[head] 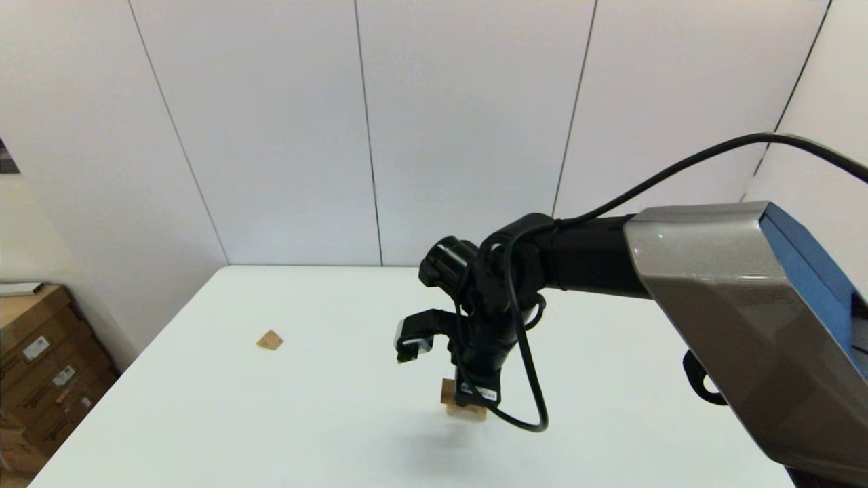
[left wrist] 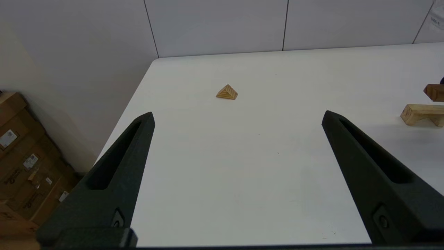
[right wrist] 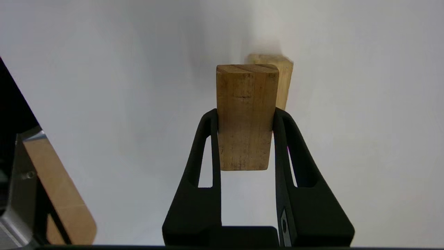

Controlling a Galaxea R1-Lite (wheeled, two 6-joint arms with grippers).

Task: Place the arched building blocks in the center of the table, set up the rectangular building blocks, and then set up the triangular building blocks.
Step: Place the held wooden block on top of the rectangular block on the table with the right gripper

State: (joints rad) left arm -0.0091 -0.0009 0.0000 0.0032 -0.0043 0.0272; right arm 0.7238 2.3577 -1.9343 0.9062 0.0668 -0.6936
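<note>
Your right gripper [right wrist: 245, 119] pinches the rectangular block [right wrist: 245, 118] by its long sides, hovering over the arched block [left wrist: 421, 114] at table [head: 305, 407] centre. It looks light, stiff and smooth. Your left gripper [left wrist: 237, 116] is spread; the triangular block [head: 270, 339] lies at ten o'clock.

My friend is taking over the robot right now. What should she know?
Right end effector: shut on the flat bar, holding it just above the arch block.
Left end effector: open, empty, high over the near left part of the table.
Arch block stands on its legs mid-table. Triangle block lies alone at the left.
Done: arch placed. Left: set the bar on the arch, then the triangle.
</note>
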